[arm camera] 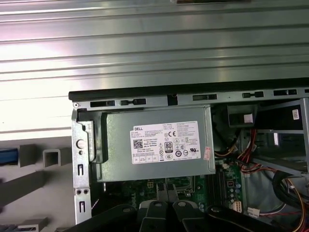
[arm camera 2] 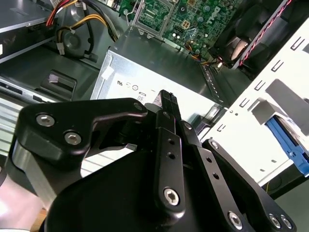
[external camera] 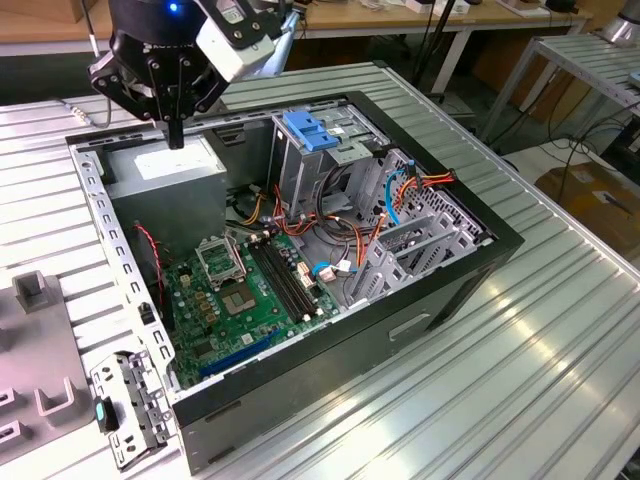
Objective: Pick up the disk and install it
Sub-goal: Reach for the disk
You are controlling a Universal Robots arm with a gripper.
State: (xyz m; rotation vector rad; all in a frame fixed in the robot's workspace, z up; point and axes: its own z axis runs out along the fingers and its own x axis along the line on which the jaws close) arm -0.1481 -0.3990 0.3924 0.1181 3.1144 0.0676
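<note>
**A:** What is the tool doing?

**B:** The tool (arm camera 2: 167,96) is hanging point-down over the power supply (arm camera: 154,145). Its two black fingers (arm camera 2: 166,140) are pressing together, closed on nothing. In the exterior view it is sitting over the corner of the open computer case (external camera: 330,380) on that view's left.

**A:** And what is lying next to that?

**B:** Just past the power supply, the green motherboard (external camera: 250,290) is lying flat on the case floor. The perforated side rail (external camera: 110,250) is running along the case's edge.

**A:** Where is the disk?

**B:** It is lying outside the case, well apart from the tool. In the second wrist view, the bright blue carrier edge of the disk (arm camera 2: 286,142) is peeking out beyond the side rail, near a grey fixture block (arm camera 2: 289,96). In the first wrist view, a blue sliver of the disk (arm camera: 7,156) is showing beside more grey blocks on the table (external camera: 500,380). I cannot tell how the rest of it is lying.

**A:** Anything farther off?

**B:** Across the case from the tool, the tall metal drive cage (external camera: 300,175) is standing upright with a blue clip (external camera: 310,130) on top. Orange, red and blue cables (external camera: 400,195) are trailing beside it.
</note>
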